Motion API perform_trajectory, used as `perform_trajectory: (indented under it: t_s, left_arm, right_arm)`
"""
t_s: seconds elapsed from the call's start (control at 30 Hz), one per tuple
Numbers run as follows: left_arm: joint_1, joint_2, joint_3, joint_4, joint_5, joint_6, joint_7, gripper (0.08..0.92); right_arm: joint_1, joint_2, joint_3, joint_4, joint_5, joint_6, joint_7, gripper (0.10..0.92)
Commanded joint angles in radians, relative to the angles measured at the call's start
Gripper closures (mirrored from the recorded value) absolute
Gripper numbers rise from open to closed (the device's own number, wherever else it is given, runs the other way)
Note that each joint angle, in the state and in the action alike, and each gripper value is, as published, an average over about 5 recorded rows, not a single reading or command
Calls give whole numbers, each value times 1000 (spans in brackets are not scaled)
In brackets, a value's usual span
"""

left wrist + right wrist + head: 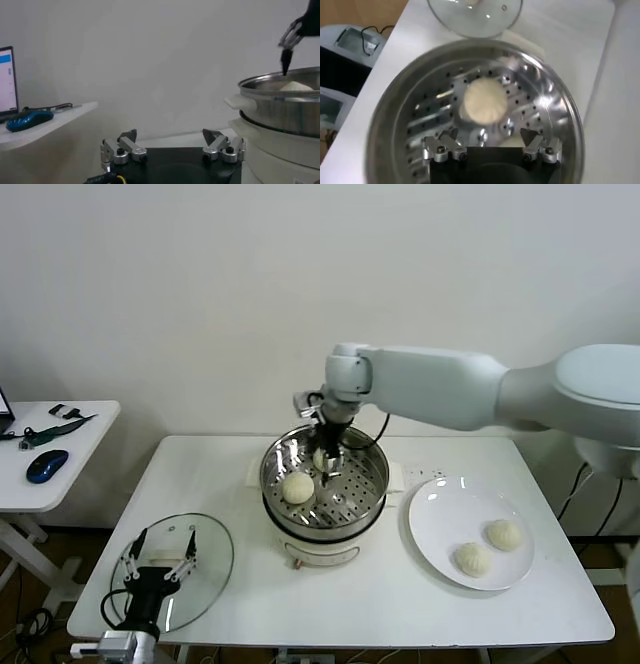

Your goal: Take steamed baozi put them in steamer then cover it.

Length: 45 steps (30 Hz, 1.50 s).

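**Steamer loading: two buns in, two on the plate**

Right tool (326, 467): inside the steamer (372, 494), jaws spread, gripping nothing; one baozi (320, 458) lies directly under it at the far side (apparently just set down). Second bun (298, 488) rests on the perforated floor nearer the robot's left. Two remaining buns (488, 548) sit on the white plate (438, 509), right of the steamer, within that arm's reach. Cover (212, 556) lies flat on the bench (380, 604), left. Left tool (160, 561): open, empty, parked above the cover, likely placed for lidding later.
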Motion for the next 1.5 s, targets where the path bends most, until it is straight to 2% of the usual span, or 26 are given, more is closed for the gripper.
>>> perform_trajectory:
  t_s: [0.03,0.33,0.6,0.93,1.5]
  left_arm:
    - [4,-2,-1,0,0,0,1,177]
    - [9,-4,-12,-3,15,5,-1,177]
    - [13,-18,-11,-8,43,12,-2,177]
    - [25,-33,-12,-2,70,13,-2,177]
    - [33,-40,-22,19,82,9,-6,177]
  right_arm:
    - [110,-290,-16,195,-30,12,-41,203]
    - [-22,-609,25,318,-213,34,-49,203]
    - [-394,-747,274,296,-423,51,-62,203]
    - [-721,-746,531,153,-551,92,-80,203]
    - [-781,-605,560,64,-592,100,-77,203]
